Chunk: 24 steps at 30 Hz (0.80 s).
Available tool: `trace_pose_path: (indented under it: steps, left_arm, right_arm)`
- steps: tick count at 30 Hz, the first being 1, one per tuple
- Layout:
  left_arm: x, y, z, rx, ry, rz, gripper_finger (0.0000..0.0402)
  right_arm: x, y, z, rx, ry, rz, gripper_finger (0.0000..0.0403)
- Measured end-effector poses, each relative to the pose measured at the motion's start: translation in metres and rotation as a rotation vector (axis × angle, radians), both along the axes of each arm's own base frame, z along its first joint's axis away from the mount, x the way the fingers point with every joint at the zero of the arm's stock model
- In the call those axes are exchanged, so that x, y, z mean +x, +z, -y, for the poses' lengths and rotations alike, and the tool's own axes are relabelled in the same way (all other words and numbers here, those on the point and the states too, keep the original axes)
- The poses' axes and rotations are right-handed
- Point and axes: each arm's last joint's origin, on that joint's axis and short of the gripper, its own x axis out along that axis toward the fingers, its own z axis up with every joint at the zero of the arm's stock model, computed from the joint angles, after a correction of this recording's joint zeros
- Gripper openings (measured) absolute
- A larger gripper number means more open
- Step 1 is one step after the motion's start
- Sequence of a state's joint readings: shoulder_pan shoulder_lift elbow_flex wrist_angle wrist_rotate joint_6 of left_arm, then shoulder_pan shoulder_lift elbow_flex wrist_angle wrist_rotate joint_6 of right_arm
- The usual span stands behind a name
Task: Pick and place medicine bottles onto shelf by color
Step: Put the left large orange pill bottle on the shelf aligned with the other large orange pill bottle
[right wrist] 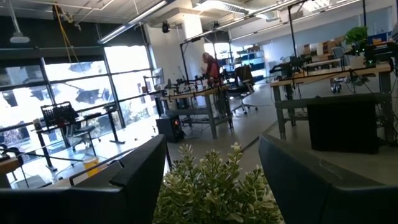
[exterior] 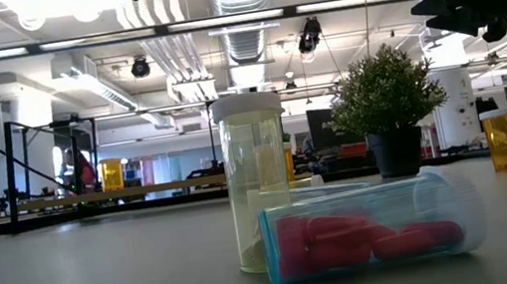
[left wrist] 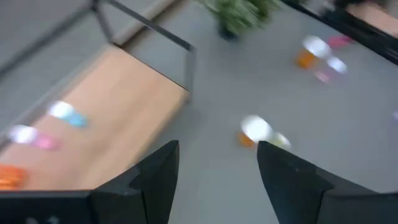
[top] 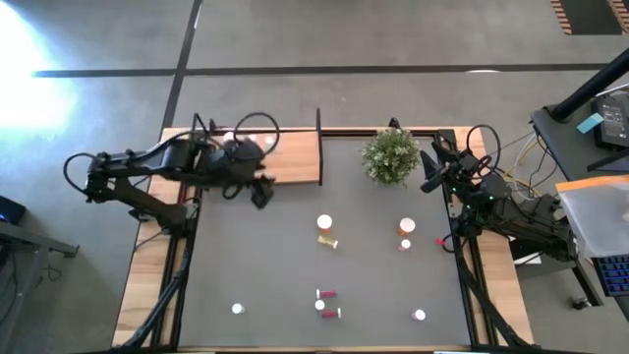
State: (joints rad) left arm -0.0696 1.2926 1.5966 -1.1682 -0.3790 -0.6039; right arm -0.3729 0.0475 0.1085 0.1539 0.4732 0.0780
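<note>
- Medicine bottles (top: 325,227) are lying scattered over the dark table mat (top: 256,265) in the high view, while the left gripper (top: 261,192) is hanging just off the front edge of the shelf (top: 295,157), fingers parted with nothing between them. The nearest upright orange-and-white bottle is sitting out from that gripper, toward the middle of the mat, with a yellow bottle (top: 328,242) lying on its side right beside it. The left arm looks clearly nearer to this pair than the right.
- Low view: a tall yellow bottle (exterior: 257,182) is standing upright, and a red-filled bottle (exterior: 372,225) is lying flat in front of it, long axis running across the picture. The potted plant (exterior: 387,107) is standing behind.
- Left wrist view: the two dark fingers (left wrist: 155,171) are standing apart and empty; the orange bottle (left wrist: 254,130) is showing ahead through the gap, slightly toward one finger. Three small bottles are already resting on the shelf board.
- Right wrist view: the right gripper (right wrist: 211,165) is waiting by the plant, spread wide, holding nothing.
</note>
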Motion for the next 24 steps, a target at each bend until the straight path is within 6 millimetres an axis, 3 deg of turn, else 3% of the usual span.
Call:
trace_pose_path:
  steps: [4,12,20,24]
  left_arm:
    - [0.004,-0.006,0.024,-0.058,-0.081,0.034,0.0200]
    - [0.029,-0.040,0.062,-0.084,-0.232,0.150,0.0200]
    - [0.065,-0.065,0.070,-0.043,-0.291,0.416,0.0200]
    - [0.078,-0.067,0.073,-0.025,-0.304,0.512,0.0200]
  right_arm:
    - [0.000,0.000,0.000,0.000,0.000,0.000,0.0249]
    - [0.000,0.000,0.000,0.000,0.000,0.000,0.0249]
    - [0.000,0.000,0.000,0.000,0.000,0.000,0.0249]
    - [0.000,0.000,0.000,0.000,0.000,0.000,0.0249]
